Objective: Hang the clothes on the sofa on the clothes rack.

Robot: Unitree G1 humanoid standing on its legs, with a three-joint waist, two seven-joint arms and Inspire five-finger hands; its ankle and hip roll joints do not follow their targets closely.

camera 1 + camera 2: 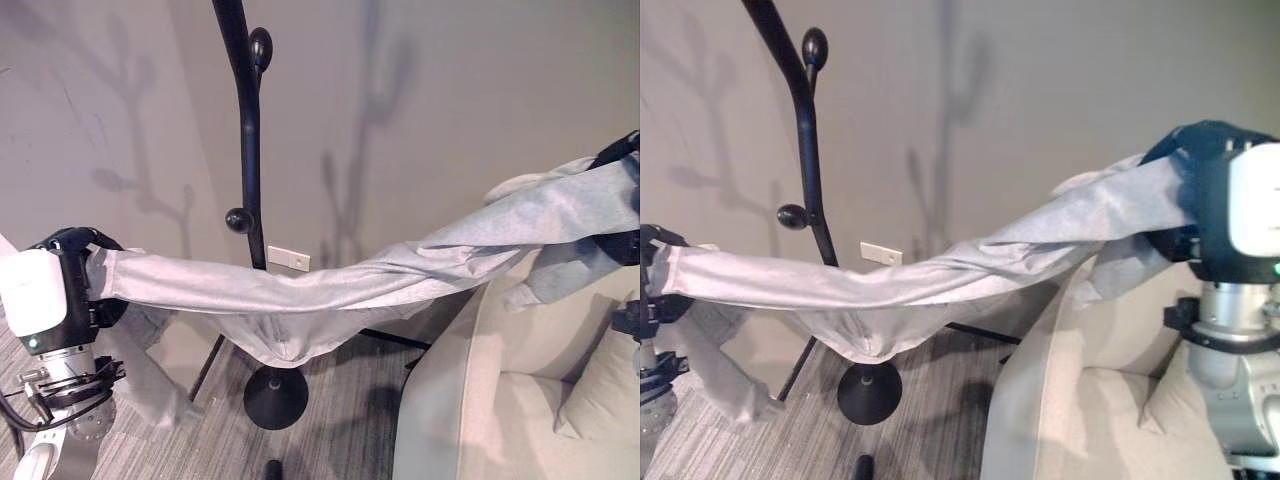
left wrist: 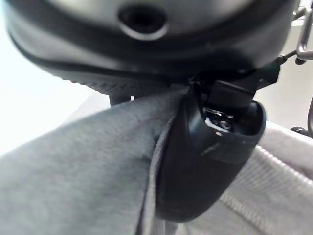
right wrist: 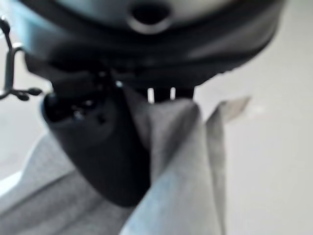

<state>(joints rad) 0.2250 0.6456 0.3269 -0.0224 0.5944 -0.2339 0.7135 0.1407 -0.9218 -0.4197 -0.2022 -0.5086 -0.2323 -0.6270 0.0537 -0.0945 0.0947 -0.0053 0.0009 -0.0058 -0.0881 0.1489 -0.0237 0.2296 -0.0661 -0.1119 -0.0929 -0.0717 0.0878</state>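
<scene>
- Plain beige wall point(image 1: 450, 100) carrying branch-like shadows.
- Small white wall plate point(image 1: 288, 259) low down.
- Grey wood-grain floor point(image 1: 340, 420).
- Cream sofa point(image 1: 500, 400) at right.

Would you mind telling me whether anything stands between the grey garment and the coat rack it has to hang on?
Nothing visible does. The grey garment is stretched between the left hand and the right hand, sagging in front of the black coat rack, whose knobbed pegs are bare. The sofa lies off to the right.

Grey floor point(image 1: 330, 430) w/ rack base point(image 1: 276, 397); sofa point(image 1: 470, 400) w/ cushion point(image 1: 605, 395).
</scene>
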